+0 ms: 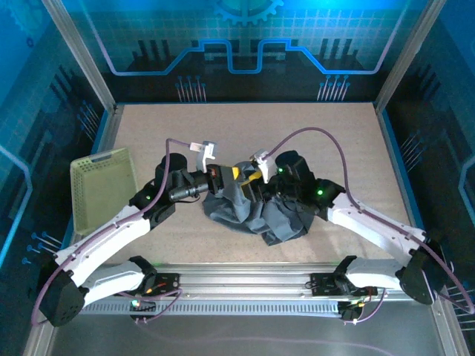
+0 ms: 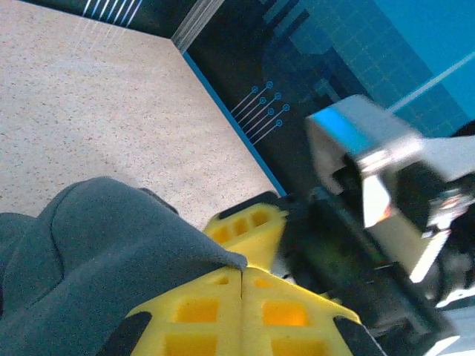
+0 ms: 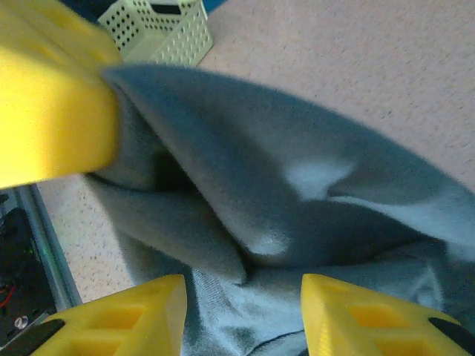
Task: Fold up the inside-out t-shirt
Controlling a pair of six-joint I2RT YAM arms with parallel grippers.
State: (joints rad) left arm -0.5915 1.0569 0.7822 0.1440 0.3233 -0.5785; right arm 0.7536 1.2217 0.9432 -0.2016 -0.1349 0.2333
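Note:
The dark slate-grey t-shirt (image 1: 256,211) lies crumpled in a heap at the middle of the table, between the two arms. My left gripper (image 1: 234,175) is shut on a raised fold of the t-shirt (image 2: 96,245); its yellow fingers (image 2: 200,311) meet with a corner of cloth pinched at their tips. My right gripper (image 1: 254,182) is close beside it, over the heap. In the right wrist view its yellow fingers (image 3: 141,315) stand apart, open, with bunched t-shirt (image 3: 252,193) folds in front of and below the gap.
A pale yellow-green mesh basket (image 1: 102,185) stands at the table's left edge, also the basket (image 3: 159,30) in the right wrist view. Bare speckled tabletop (image 1: 245,126) stretches behind the shirt. A metal rail (image 1: 245,278) runs along the near edge.

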